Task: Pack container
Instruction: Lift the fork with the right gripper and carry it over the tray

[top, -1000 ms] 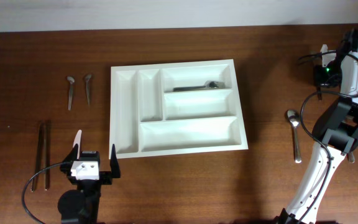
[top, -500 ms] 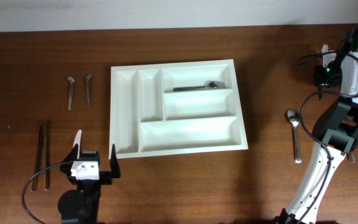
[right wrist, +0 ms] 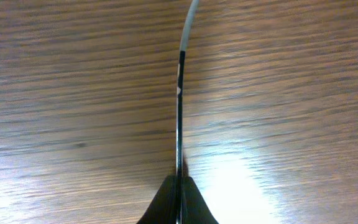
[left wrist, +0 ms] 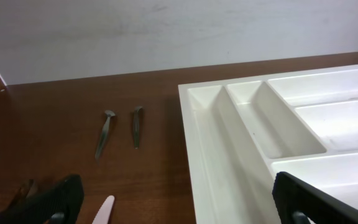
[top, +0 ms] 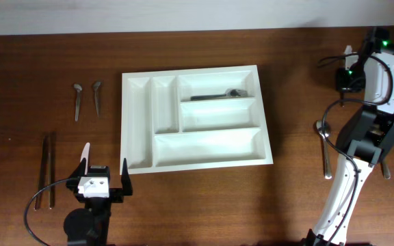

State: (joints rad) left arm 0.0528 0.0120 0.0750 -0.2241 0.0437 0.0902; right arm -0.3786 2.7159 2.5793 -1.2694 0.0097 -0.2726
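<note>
container [top: 207,146] flat at mid-table [top: 19,82], long side across | utensil [top: 215,96] lies in its top long compartment | left gripper [top: 104,160] just off container's near-left corner, fingers spread wide, holding nothing | right gripper [right wrist: 180,93] far right over bare wood, fingers pressed together | two small spoons [top: 77,101] left of container, apart from it | lone spoon [top: 325,147] well right
</note>
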